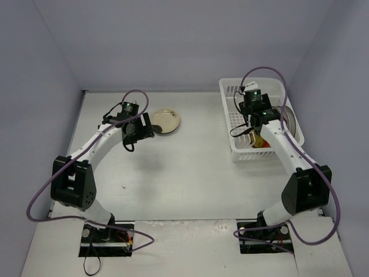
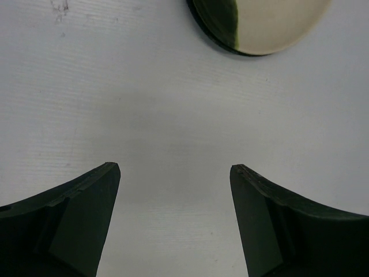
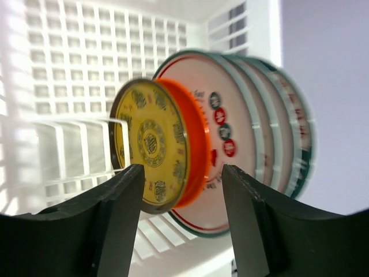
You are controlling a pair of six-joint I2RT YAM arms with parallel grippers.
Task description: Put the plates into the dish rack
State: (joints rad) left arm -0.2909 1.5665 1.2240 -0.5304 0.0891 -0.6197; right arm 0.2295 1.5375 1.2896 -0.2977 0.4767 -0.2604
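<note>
Inside the dish rack [image 3: 69, 57], right end effector [image 3: 183, 173] stands parted, flanking the yellow plate [image 3: 151, 144].

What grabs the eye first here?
A tight row of plates standing on edge in the white dish rack at far right, a yellow-brown plate and a red-orange plate in front, the right gripper open around them. One cream plate lies alone on the table by the open left gripper.
</note>
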